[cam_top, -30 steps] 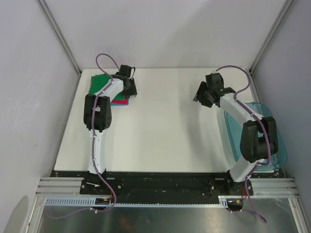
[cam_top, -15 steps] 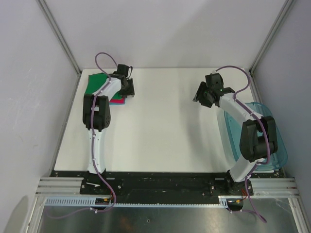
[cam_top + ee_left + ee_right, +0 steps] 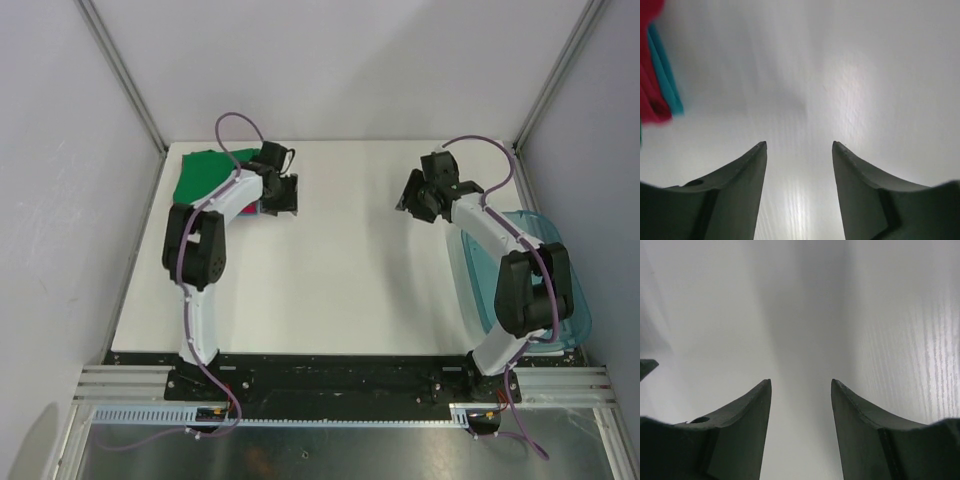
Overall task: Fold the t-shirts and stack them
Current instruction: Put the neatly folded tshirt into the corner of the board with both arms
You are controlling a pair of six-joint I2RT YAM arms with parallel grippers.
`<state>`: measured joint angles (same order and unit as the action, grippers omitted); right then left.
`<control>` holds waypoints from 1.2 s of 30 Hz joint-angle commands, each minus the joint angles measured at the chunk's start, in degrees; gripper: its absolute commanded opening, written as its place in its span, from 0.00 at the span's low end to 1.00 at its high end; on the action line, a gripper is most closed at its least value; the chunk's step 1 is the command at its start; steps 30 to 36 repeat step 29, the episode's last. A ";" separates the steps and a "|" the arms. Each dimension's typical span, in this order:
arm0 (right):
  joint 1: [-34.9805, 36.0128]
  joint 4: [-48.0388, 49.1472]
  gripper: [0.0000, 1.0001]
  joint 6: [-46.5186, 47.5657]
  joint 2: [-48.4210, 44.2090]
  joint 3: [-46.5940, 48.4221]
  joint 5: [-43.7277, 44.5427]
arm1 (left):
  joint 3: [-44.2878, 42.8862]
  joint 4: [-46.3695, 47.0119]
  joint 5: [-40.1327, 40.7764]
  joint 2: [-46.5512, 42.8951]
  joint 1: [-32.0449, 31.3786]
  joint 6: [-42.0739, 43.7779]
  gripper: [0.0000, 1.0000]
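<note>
Stacked t-shirts [image 3: 205,175] lie at the far left corner of the table [image 3: 340,270] — left gripper [image 3: 288,195] just right of them, bin [image 3: 575,320] at the right edge.

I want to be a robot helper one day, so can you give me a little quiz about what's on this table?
1. True or false: the left gripper is holding a t-shirt.
2. Which colour of t-shirt lies on top at the far left corner of the table? A green, B magenta-red, C light blue.
3. Fill in: the blue-green plastic bin sits at the table's ____ edge.

Key
1. False: its jaws are apart with only bare table between them.
2. A: the green t-shirt covers the magenta-red t-shirt and the light blue t-shirt, which only peek out.
3. Right.
</note>
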<state>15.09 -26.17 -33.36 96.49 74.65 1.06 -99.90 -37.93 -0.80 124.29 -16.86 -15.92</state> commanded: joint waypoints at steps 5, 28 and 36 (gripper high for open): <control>6.48 -1.55 0.57 -0.10 -8.85 -2.84 3.20 | 18.92 5.78 -0.91 -28.09 -8.23 -6.03 0.83; 13.37 -1.45 0.64 -2.40 -26.04 -12.34 9.39 | 37.95 9.86 2.76 -55.25 -13.02 -8.58 0.99; 13.38 -1.53 0.64 -2.36 -26.06 -12.34 9.44 | 37.98 9.79 2.92 -55.23 -13.02 -8.72 0.99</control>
